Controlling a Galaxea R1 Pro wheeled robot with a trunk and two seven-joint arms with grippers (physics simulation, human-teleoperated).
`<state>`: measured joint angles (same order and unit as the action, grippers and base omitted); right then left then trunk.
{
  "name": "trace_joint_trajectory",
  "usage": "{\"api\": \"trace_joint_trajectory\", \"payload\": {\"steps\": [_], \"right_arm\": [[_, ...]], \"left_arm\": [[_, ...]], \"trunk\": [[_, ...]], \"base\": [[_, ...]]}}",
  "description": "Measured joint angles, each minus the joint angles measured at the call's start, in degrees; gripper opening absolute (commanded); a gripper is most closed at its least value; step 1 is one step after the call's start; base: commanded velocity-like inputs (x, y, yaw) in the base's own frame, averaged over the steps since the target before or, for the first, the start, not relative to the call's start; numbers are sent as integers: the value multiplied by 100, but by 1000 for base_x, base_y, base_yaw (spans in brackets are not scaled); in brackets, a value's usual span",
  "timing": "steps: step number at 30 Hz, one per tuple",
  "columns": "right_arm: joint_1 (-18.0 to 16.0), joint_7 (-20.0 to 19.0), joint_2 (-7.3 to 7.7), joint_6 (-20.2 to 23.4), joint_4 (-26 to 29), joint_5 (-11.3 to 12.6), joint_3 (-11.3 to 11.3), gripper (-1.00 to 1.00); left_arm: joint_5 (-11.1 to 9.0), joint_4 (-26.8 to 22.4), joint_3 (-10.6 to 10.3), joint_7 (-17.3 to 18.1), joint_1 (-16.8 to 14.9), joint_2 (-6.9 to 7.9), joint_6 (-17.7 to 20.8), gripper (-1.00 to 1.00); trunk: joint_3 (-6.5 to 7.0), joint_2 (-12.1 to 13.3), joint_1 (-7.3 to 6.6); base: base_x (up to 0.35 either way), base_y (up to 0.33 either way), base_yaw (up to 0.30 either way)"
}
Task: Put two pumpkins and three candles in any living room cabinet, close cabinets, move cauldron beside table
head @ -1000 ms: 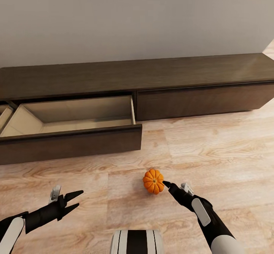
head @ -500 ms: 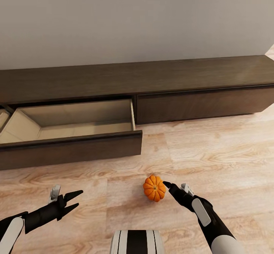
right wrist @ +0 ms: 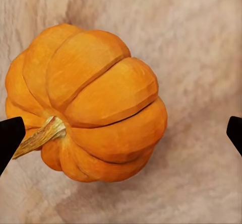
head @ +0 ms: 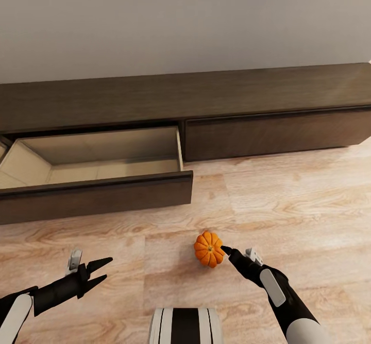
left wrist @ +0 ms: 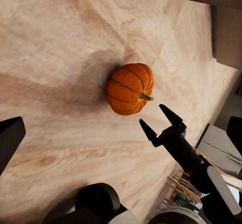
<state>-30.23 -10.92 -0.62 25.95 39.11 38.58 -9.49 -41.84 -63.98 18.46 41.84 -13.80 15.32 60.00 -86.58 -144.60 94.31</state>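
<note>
Nothing much has shifted: the right hand (head: 225,250) still hovers spread wide at the small ribbed bright-orange pumpkin (head: 208,248) on the pale wooden floor (head: 288,199), near the long dark-brown cabinet (head: 206,96)'s open drawer (head: 98,194). It looks light, hard, smooth; I'd grip across its ribs. Sitting upright, stem pointing up. The left hand (head: 100,269) hangs open.

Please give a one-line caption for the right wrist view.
Open right gripper poised around an orange pumpkin on the wooden floor.

You get bright, even, sharp renders; the pumpkin (left wrist: 130,88) beyond your right pincer (left wrist: 157,123) throws a soft shadow onto the floor (left wrist: 55,43)
</note>
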Motion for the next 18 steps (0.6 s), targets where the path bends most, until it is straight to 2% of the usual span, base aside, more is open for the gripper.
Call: {"api": "trace_joint_trajectory", "payload": {"steps": [4, 11, 18], "right_arm": [[0, -2, -6, -1, 0, -1, 0, 100], [0, -6, -7, -1, 0, 0, 0, 100], [0, -6, -7, -1, 0, 0, 0, 100]], "left_arm": [[3, 0, 0, 0, 0, 0, -1, 100], [0, -1, 0, 0, 0, 3, 0, 100], [1, -1, 0, 0, 0, -2, 0, 100]], "trunk": [[-66, -4, 8], [-66, -4, 8], [-66, -4, 8]], "base": [[0, 0, 0], [0, 1, 0], [0, 69, 0]]}}
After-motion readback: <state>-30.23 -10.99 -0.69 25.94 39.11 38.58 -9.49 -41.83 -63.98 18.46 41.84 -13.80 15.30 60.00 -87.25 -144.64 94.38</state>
